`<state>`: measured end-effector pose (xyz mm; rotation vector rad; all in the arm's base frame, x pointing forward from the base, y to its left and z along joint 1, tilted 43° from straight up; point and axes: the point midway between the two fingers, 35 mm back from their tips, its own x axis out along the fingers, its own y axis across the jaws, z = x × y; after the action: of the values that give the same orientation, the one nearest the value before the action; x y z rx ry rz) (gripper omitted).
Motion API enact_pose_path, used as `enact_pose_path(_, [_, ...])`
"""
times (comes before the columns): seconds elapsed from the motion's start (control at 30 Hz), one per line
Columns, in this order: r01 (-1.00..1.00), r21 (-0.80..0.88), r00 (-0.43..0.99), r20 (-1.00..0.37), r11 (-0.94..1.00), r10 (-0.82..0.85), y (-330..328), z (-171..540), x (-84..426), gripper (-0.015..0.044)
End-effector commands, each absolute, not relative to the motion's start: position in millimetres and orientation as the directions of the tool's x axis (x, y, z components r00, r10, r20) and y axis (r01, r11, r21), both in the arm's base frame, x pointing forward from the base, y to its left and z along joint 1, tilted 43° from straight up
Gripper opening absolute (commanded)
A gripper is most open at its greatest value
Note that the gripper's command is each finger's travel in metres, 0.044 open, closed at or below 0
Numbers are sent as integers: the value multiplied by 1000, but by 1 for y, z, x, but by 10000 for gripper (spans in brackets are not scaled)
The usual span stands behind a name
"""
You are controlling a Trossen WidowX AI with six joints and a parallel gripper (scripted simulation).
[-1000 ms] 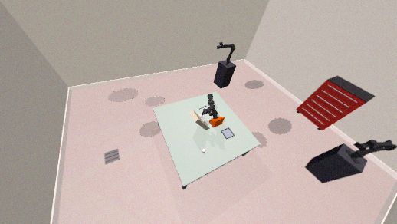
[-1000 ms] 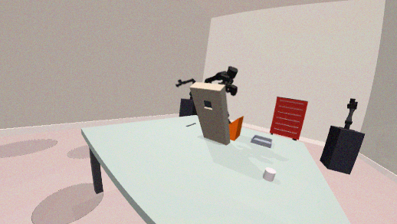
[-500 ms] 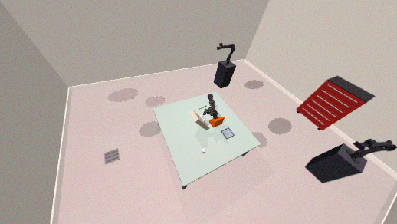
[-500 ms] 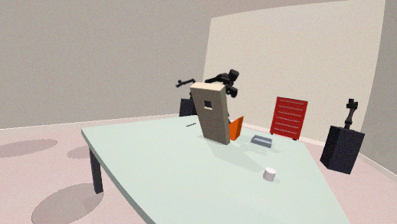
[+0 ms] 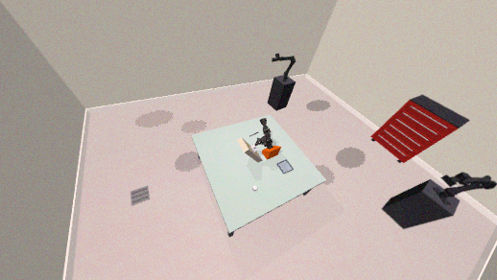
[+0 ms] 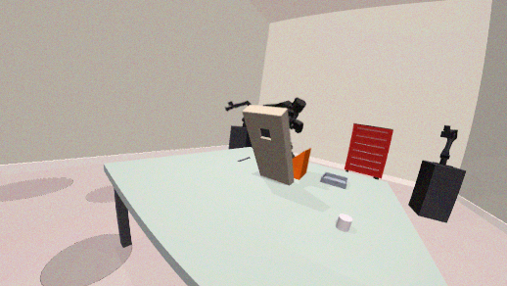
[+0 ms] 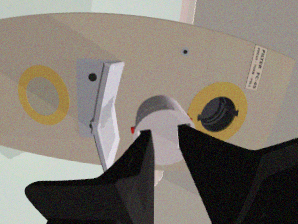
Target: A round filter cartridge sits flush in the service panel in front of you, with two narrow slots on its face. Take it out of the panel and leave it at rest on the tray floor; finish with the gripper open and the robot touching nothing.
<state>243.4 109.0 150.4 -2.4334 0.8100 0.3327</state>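
The service panel (image 5: 248, 149) (image 6: 274, 157) (image 7: 150, 50) stands tilted on the table. In the wrist view its round socket (image 7: 218, 114), ringed in yellow, is empty and dark inside. My gripper (image 7: 162, 131) is shut on the pale round filter cartridge (image 7: 162, 120), which is out of the socket and in front of the panel face, left of the socket in that view. Small red marks show at the cartridge's sides. The slots on its face are hidden by the fingertips. The grey-blue tray (image 5: 285, 166) (image 6: 334, 184) lies empty on the table, away from the gripper.
An orange wedge-shaped block (image 5: 272, 152) (image 6: 301, 166) stands between panel and tray. A white cylinder (image 5: 254, 188) (image 6: 344, 222) and a thin dark rod (image 5: 253, 134) (image 6: 244, 159) are on the table. A pale bent bracket (image 7: 107, 110) sticks out from the panel face, beside another yellow ring (image 7: 25, 95).
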Motion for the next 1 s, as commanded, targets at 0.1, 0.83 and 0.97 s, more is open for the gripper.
enact_pose_path(0.1, [-612,-424,789,-389,-667,-476,110,151,244,101])
enact_pose_path(0.83, [-606,-433,794,-382,-667,-474,150,201,280,128])
enact_pose_path(0.97, [-605,-439,795,-384,-664,-471,169,220,282,233])
